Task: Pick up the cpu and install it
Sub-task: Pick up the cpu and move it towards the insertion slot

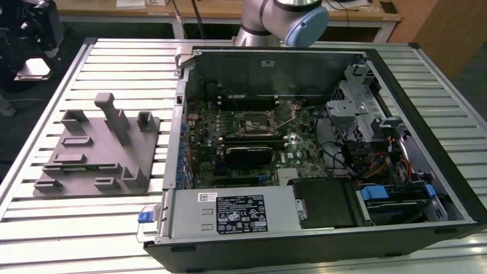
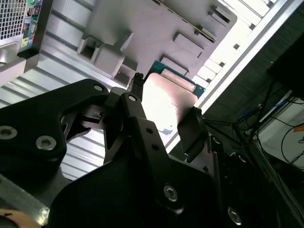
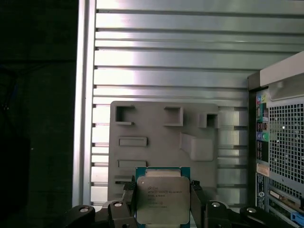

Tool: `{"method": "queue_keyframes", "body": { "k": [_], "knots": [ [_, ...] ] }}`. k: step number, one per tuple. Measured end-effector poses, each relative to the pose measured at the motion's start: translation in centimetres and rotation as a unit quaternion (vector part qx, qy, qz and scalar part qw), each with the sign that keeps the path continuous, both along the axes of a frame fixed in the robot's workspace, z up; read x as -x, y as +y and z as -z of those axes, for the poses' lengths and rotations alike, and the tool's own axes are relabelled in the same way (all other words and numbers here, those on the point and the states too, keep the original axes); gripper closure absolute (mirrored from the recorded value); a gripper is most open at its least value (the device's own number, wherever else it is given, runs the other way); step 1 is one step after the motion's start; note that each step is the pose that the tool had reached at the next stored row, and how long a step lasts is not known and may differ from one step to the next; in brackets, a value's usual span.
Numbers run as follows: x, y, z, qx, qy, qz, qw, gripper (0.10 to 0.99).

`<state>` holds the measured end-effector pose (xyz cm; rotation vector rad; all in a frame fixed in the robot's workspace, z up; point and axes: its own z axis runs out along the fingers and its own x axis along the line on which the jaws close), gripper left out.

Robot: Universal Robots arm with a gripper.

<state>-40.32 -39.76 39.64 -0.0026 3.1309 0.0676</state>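
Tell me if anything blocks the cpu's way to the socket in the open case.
Nothing visible does. The gripper holds the cpu by its edges; in the exterior view the case lies open and the socket looks uncovered.

The cpu [image 3: 163,202] is silvery-grey with a teal rim, the tray [image 3: 156,128] plain grey, the table [image 3: 190,47] ribbed silver
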Motion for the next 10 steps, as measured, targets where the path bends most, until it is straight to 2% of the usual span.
{"method": "queue_keyframes", "body": {
  "k": [10],
  "knots": [
    [-1.50, 0.00, 0.00, 0.0000, 0.0006, 0.000, 1.0000, 0.545]
  ]
}}
